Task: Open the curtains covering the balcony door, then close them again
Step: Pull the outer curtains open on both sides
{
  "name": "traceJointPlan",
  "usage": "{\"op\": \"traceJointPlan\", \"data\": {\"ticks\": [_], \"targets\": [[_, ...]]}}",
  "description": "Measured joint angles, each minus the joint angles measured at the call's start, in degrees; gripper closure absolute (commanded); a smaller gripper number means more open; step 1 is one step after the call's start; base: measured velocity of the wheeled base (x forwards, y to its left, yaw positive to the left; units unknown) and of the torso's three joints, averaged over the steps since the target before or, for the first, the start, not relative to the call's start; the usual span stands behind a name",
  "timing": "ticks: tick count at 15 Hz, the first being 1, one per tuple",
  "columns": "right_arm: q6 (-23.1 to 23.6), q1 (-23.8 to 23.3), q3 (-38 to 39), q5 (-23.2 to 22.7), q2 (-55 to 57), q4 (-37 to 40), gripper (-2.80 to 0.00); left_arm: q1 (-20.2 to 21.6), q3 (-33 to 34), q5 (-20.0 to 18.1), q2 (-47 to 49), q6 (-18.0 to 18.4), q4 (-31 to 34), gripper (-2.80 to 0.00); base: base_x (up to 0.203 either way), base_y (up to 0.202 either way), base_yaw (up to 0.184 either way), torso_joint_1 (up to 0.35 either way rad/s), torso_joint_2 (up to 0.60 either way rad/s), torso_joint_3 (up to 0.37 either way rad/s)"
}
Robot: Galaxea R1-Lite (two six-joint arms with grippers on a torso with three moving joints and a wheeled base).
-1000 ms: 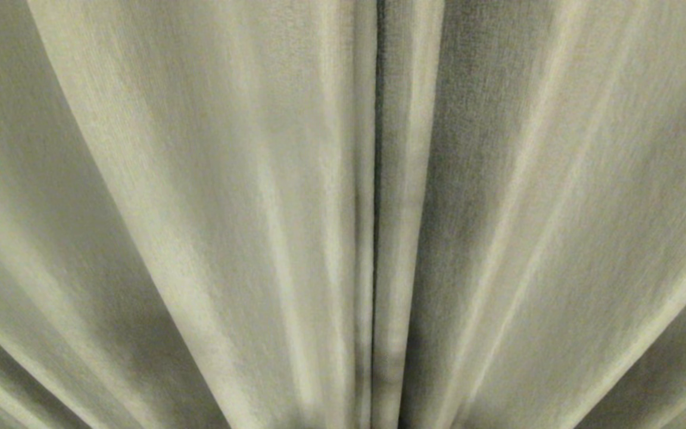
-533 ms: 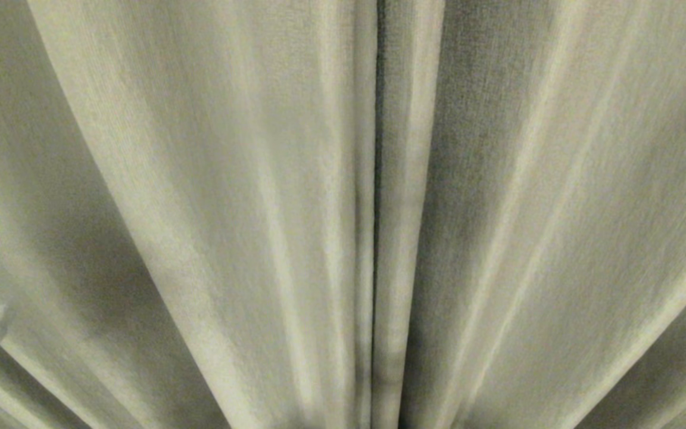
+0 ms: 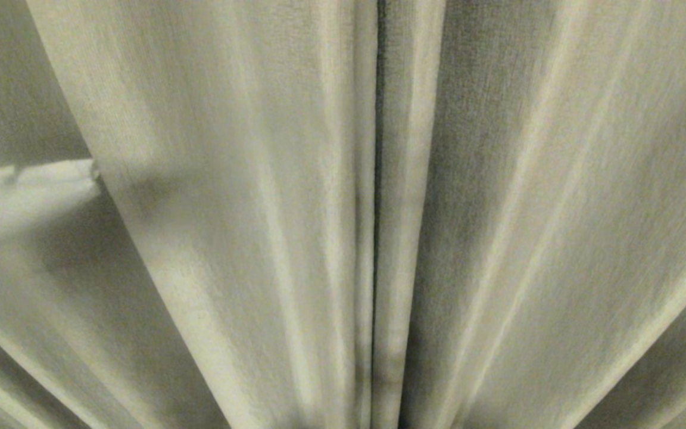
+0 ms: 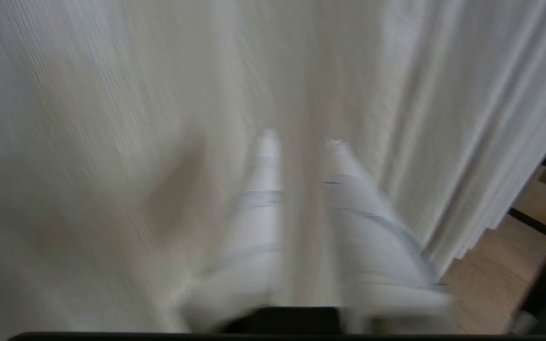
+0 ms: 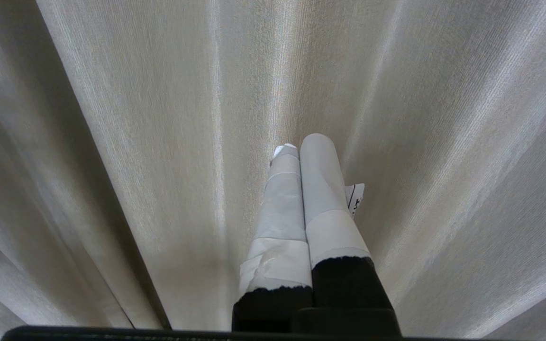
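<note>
Here the left pincer (image 4: 301, 142) points at the curtains (image 3: 259, 179), fingers apart.

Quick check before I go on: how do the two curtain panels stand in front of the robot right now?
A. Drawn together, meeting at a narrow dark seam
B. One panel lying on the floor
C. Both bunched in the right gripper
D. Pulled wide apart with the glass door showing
A: in the head view the curtains hang closed, their hemmed edges meeting at a thin dark seam, and no glass door is visible.
</note>
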State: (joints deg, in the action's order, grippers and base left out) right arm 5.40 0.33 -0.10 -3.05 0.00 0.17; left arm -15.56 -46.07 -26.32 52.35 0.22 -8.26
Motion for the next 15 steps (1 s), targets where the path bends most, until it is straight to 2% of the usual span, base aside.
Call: {"op": "traceJointPlan", "data": {"ticks": [5, 9, 12, 15], "targets": [[0.0, 0.0, 0.0, 0.0, 0.0, 0.0, 0.0, 2.4, -12.3, 8.1, 9.6, 2.1, -1.5, -2.8, 0.0, 0.0, 0.0, 0.0, 0.0, 0.0], [0.0, 0.0, 0.0, 0.0, 0.0, 0.0, 0.0, 2.5, -20.1, 10.7, 16.1, 0.7, -1.6, -2.8, 0.0, 0.0, 0.0, 0.0, 0.0, 0.0], [0.0, 0.0, 0.0, 0.0, 0.0, 0.0, 0.0, 1.4, -25.2, 11.1, 20.9, -2.5, -1.5, -2.8, 0.0, 0.0, 0.0, 0.0, 0.0, 0.0], [0.0, 0.0, 0.0, 0.0, 0.0, 0.0, 0.0, 0.5, -30.5, 11.4, 24.5, -2.9, -1.4, -2.8, 0.0, 0.0, 0.0, 0.0, 0.0, 0.0]]}}
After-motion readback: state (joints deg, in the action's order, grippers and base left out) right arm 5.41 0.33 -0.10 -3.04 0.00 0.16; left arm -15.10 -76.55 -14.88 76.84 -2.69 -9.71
